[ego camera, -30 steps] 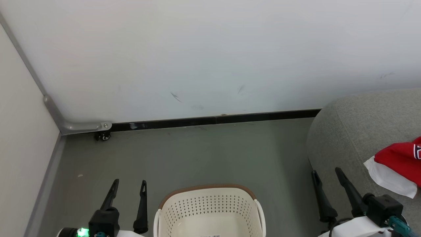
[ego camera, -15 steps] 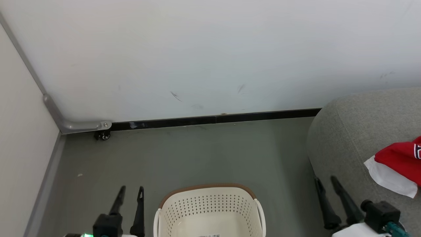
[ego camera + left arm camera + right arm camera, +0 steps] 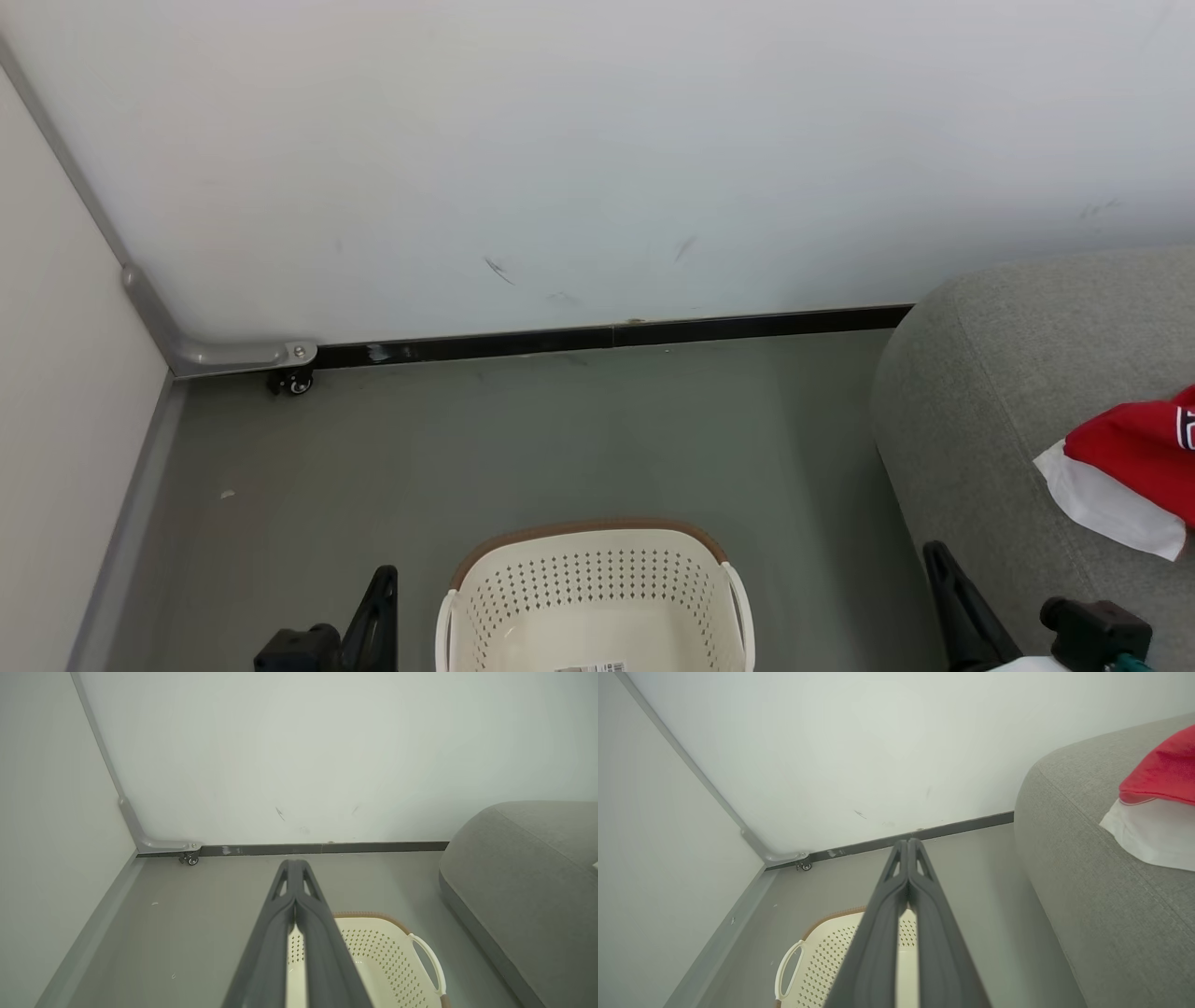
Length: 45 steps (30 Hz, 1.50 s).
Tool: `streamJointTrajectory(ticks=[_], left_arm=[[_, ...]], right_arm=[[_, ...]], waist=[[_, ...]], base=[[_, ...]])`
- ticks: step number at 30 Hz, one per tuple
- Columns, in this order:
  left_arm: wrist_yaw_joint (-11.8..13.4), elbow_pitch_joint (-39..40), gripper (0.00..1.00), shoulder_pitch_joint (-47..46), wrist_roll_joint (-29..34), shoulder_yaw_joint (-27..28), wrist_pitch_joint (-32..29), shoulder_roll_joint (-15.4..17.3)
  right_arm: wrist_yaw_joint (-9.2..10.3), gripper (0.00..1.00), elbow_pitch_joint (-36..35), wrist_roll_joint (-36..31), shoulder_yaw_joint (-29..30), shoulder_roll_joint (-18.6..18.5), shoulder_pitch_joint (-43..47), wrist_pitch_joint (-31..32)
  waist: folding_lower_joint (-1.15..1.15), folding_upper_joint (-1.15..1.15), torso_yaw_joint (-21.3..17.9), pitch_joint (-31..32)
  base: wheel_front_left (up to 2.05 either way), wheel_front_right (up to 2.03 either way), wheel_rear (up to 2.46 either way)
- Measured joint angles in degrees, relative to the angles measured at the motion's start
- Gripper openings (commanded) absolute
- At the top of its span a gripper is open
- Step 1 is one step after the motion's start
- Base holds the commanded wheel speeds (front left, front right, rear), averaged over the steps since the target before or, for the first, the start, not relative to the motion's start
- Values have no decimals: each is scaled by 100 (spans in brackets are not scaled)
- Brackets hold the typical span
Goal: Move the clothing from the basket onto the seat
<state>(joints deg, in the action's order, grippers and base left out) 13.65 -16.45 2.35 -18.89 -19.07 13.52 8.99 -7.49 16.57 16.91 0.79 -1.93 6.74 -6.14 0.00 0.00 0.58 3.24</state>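
The cream basket [image 3: 594,579] with its brown rim stands on the floor at the bottom centre, and what I see of its inside holds just a label sticker. Red clothing [image 3: 1134,448] with white trim lies on the grey seat [image 3: 990,392] at the right edge. My left gripper [image 3: 381,586] is low beside the basket's left side, shut with nothing in it. My right gripper [image 3: 938,560] sits low between the basket and the seat, also shut and empty. The left wrist view shows the left gripper [image 3: 293,864] with fingers pressed together above the basket [image 3: 373,956]. The right gripper [image 3: 908,843] looks the same, with the clothing [image 3: 1162,770] on the seat [image 3: 1111,896].
A white wall [image 3: 597,159] with a dark baseboard [image 3: 607,338] closes the far side. A second wall [image 3: 56,420] meets it at the left, with a grey bracket and small caster [image 3: 297,383] in the corner. Grey floor [image 3: 560,439] lies between the basket and the wall.
Both grippers have closed from open to shut and dropped toward the bottom edge of the head view. The basket, clothing and seat have not moved.
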Motion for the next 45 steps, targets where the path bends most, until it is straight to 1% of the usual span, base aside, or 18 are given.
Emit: streamJointTrajectory(ticks=[7, 10, 14, 18, 21, 22, 28, 33, 39, 45], left_arm=[[-114, 60, 0, -1, -738, 179, -148, -38], [-198, 85, 0, -1, -976, 256, -202, -51], [-266, 119, 0, -2, -1282, 355, -300, -78], [-318, 148, 0, -2, -1600, 454, -379, -113], [-415, 165, 0, -3, -1820, 524, -445, -137], [-415, 165, 0, -3, -1820, 524, -445, -137], [-554, 190, 0, -5, -2329, 669, -561, -165], [-659, 203, 0, -6, -2730, 781, -661, -183], [-776, 210, 0, -13, -3194, 916, -772, -209], [-921, 212, 0, -35, -3684, 1058, -903, -232]], right_arm=[[0, 0, 24, 749, 48, 0, -85, 114], [0, 0, 20, 975, 62, 0, -121, 154], [0, 0, 18, 1270, 88, 0, -124, 221], [0, 0, 10, 1589, 115, 0, -149, 271], [0, 0, -2, 1825, 142, 0, -226, 324], [0, 0, -2, 1825, 142, 0, -226, 324], [0, 0, -22, 2305, 212, 0, -242, 410], [1, 0, -26, 2694, 247, 0, -269, 476], [1, 0, -46, 3175, 281, -1, -352, 547], [1, 0, -46, 3665, 325, -1, -370, 616]], waist=[[2, 0, -6, -29], [7, 0, -10, -41], [22, 0, -16, -53], [42, 0, -20, -56], [58, 0, -22, -54], [58, 0, -22, -54], [87, 0, -28, -45], [98, 0, -30, -40], [98, 0, -34, -48], [74, 0, -37, -78]], base=[[0, 0, 0], [0, 0, 0], [0, 0, 0], [0, 0, 0], [0, 0, 0], [0, 0, 0], [0, 0, 0], [0, 0, 0], [0, 0, 0], [0, 0, 0]])
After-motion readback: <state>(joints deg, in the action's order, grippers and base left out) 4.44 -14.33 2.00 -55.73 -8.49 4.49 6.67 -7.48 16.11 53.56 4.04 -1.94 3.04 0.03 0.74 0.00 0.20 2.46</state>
